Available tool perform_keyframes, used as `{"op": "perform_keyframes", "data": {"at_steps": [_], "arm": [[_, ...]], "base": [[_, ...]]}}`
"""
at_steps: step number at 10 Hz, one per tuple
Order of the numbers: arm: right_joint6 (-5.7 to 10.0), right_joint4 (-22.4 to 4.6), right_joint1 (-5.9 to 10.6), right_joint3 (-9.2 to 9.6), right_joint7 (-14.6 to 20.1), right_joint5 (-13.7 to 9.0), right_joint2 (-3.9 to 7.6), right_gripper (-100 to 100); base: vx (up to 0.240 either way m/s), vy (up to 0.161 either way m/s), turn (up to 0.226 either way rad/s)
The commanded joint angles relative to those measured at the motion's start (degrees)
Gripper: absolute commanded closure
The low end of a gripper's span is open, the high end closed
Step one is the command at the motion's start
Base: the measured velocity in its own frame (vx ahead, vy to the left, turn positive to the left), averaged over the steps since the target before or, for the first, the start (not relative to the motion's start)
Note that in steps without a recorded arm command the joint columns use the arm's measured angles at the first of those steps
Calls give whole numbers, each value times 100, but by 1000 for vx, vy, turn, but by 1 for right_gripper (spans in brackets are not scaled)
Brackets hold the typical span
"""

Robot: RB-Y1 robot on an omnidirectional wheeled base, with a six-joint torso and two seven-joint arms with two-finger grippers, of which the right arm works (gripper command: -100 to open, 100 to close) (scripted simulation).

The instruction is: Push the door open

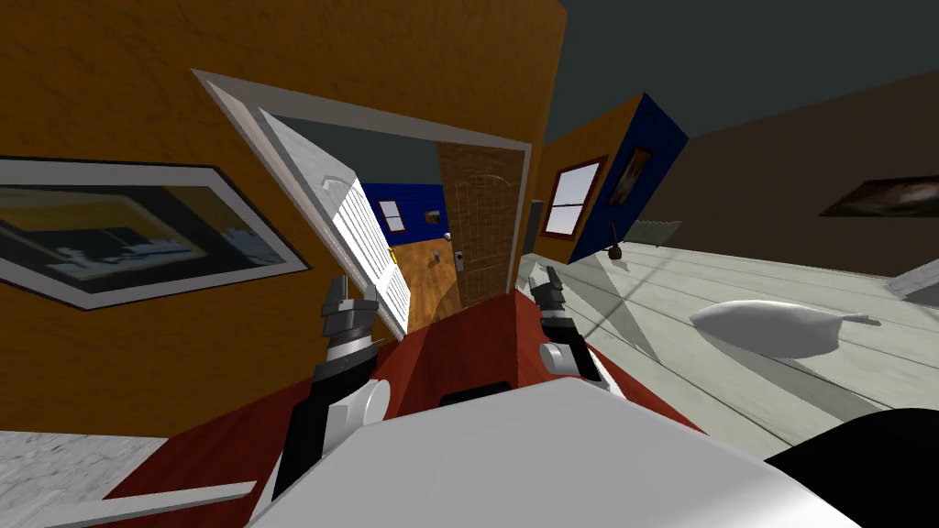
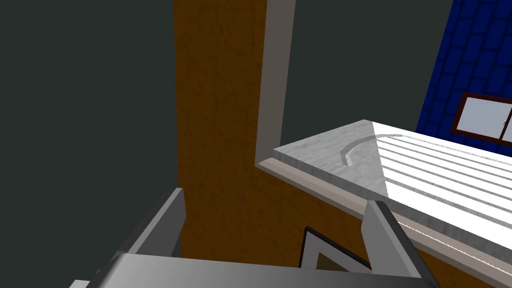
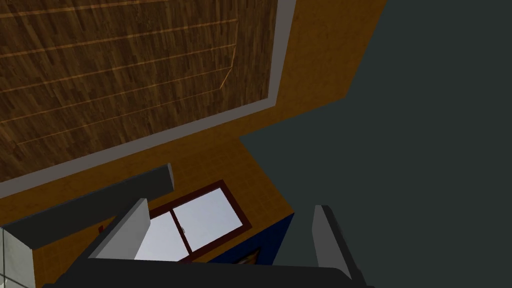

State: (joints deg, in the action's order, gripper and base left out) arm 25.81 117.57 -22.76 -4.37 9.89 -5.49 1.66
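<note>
A white louvered door [image 1: 367, 240] stands swung inward at the left side of a grey-framed doorway [image 1: 385, 117] in an orange wall. Its top corner [image 2: 360, 160] lies just beyond my left gripper [image 2: 277, 215], which is open and empty. In the head view the left gripper [image 1: 347, 304] is raised close beside the door's lower hinged edge; I cannot tell whether they touch. A brown wood door [image 1: 477, 220] fills the right of the opening. My right gripper [image 1: 543, 280] is held up by the right jamb, open and empty [image 3: 225, 227], with the brown door [image 3: 125, 75] ahead of it.
A framed picture [image 1: 138, 229] hangs on the orange wall to the left. The floor under me is red [image 1: 458, 353]. To the right lie pale planks with a white oblong thing [image 1: 770, 328]. A window [image 1: 570, 197] sits by a blue wall.
</note>
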Motion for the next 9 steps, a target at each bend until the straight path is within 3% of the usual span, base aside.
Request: {"op": "perform_keyframes", "data": {"at_steps": [1, 3, 8, 9], "arm": [[57, -286, 112, -19, -2, -32, 100, -100], [62, -523, 200, -39, -1, -56, 167, -100], [87, -1538, 696, -155, 1, -192, 539, -100], [87, -1599, 696, -155, 1, -192, 539, -100]], "base": [[75, 1, 197], [65, 5, 110], [68, 5, 179], [62, -4, 94]]}}
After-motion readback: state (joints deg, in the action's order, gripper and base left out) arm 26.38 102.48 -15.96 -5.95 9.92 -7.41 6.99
